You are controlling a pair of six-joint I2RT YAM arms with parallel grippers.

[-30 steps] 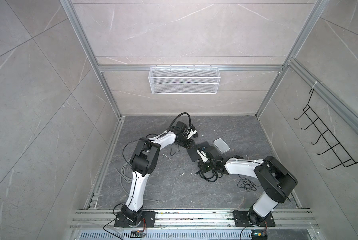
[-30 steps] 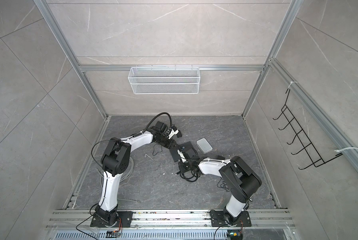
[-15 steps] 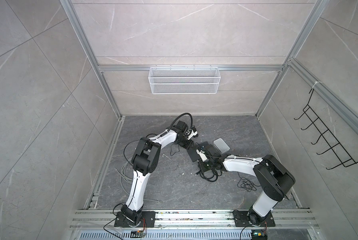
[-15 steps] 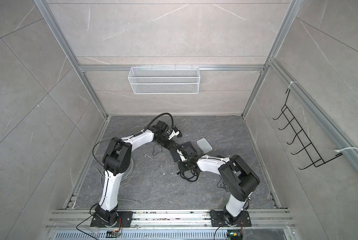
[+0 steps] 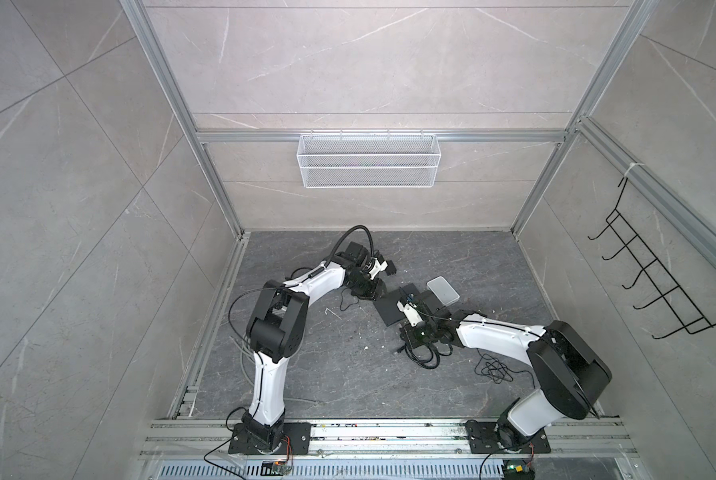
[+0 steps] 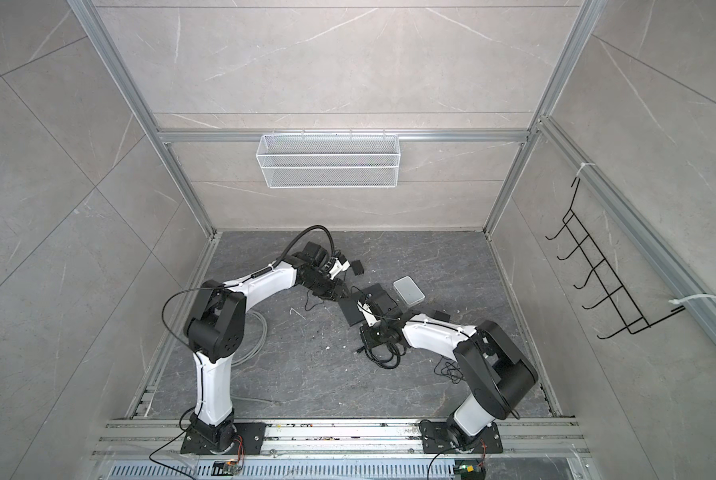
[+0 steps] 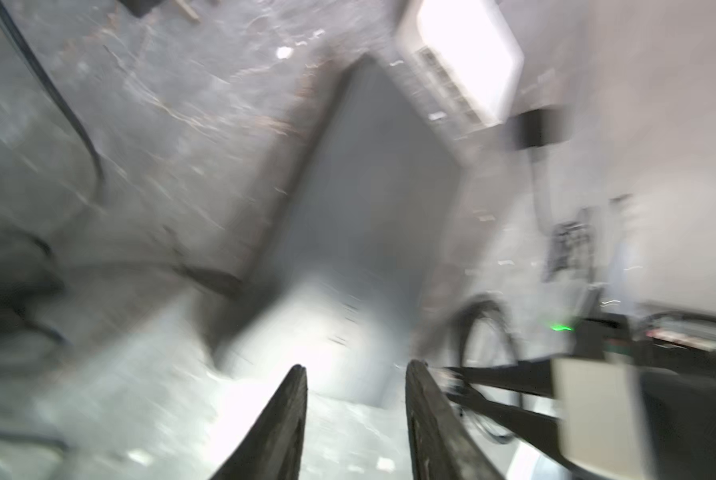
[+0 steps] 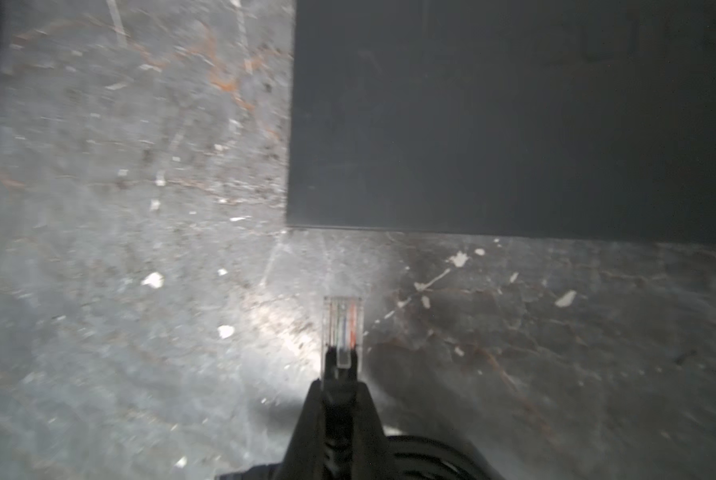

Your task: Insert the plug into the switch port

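Both height and squareness matter: right gripper, pinching the clear plastic cable plug just short of the flat black box, likely the switch, should level it before pushing; left gripper is spread, empty.

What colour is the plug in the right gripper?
The plug is clear, with coloured wires inside; best in the right wrist view.

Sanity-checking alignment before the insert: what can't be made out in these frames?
1. Ports: the right wrist view shows only a flat face of the black box; any sockets are out of sight.
2. Plug, held in the shut right gripper: too small to see in both top views.
3. Left wrist view: motion blur smears the white box sockets beyond the open left gripper.
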